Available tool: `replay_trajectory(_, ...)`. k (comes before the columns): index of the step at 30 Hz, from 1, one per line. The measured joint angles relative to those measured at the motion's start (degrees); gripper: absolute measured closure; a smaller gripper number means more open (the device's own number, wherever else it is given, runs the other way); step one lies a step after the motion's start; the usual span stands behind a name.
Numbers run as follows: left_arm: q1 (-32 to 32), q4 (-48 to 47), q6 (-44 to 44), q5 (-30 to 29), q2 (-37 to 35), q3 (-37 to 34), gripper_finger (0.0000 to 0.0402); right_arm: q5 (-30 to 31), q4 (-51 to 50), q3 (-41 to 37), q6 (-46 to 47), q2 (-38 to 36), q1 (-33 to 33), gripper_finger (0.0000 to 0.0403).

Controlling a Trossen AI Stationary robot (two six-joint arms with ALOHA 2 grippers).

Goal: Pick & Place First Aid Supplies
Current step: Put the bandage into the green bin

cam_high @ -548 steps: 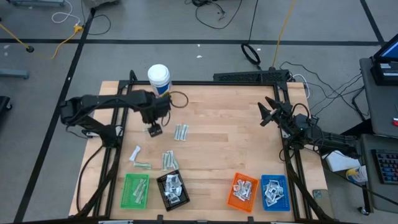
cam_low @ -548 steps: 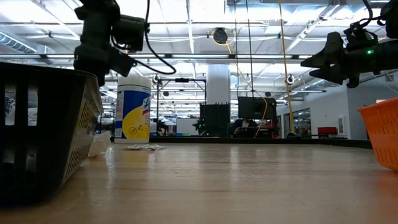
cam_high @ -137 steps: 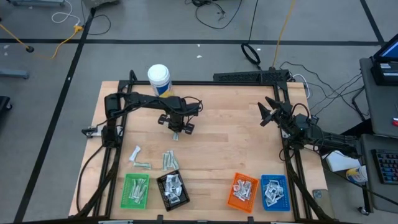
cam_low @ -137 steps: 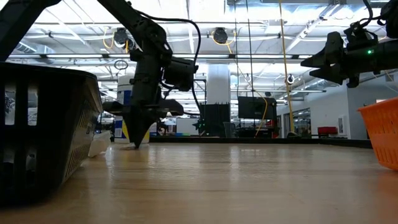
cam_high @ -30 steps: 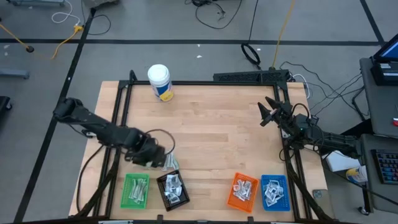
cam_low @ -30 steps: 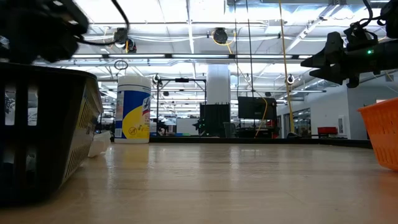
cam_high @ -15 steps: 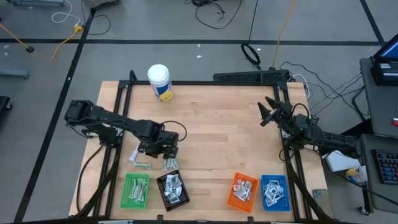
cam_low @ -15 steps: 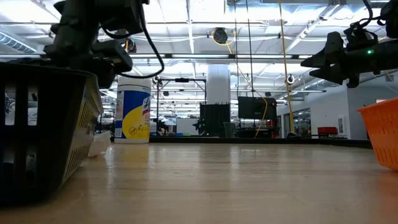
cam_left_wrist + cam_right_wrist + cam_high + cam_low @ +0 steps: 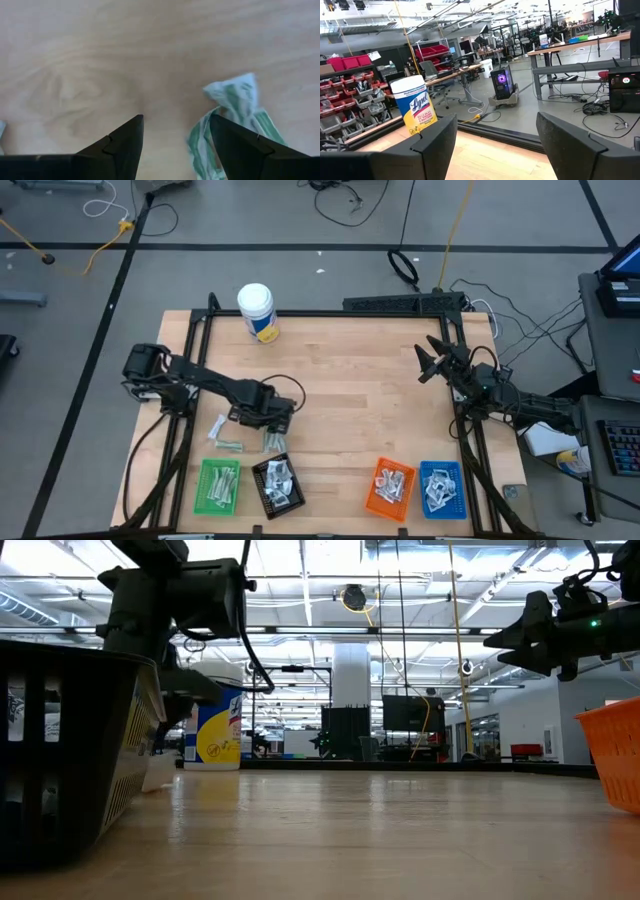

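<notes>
Left hand (image 9: 172, 145) held open, empty, over tabletop (image 9: 350, 380); green-striped strips (image 9: 235, 120) lying just beside one finger, off-centre. Right hand (image 9: 428, 360) parked open, well apart.

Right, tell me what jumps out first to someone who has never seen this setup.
The left gripper hangs open over the loose grey-green wrapped strips near the table's front left, one strip showing beside a finger in its wrist view. Along the front edge sit four trays, green, black, orange and blue, all holding packets. The right gripper waits open at the right edge.
</notes>
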Motion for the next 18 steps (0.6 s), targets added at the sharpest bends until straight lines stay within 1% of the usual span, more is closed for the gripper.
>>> replay_trajectory(4, 0.0, 0.3, 1.2, -0.5, 1.2, 0.0, 0.0167, 0.0, 0.0, 0.0, 0.0, 0.0, 0.0, 0.0136)
replay_trajectory(9, 0.0, 0.8, 3.2, 1.3, 2.8, 0.3, 0.0168, 0.0, 0.0, 0.0, 0.0, 0.0, 0.0, 0.0136)
replay_trajectory(11, 0.0, 0.8, 3.4, 1.6, 3.2, 0.2, 0.0176, 0.0, 0.0, 0.0, 0.0, 0.0, 0.0, 0.0135)
replay_trajectory(14, 0.0, 0.8, 3.5, 1.7, 3.4, 0.2, 0.0208, 0.0, 0.0, 0.0, 0.0, 0.0, 0.0, 0.0136)
replay_trajectory(18, 0.0, 0.8, 3.1, 2.1, 3.4, 0.1, 0.0281, 0.0, 0.0, 0.0, 0.0, 0.0, 0.0, 0.0135)
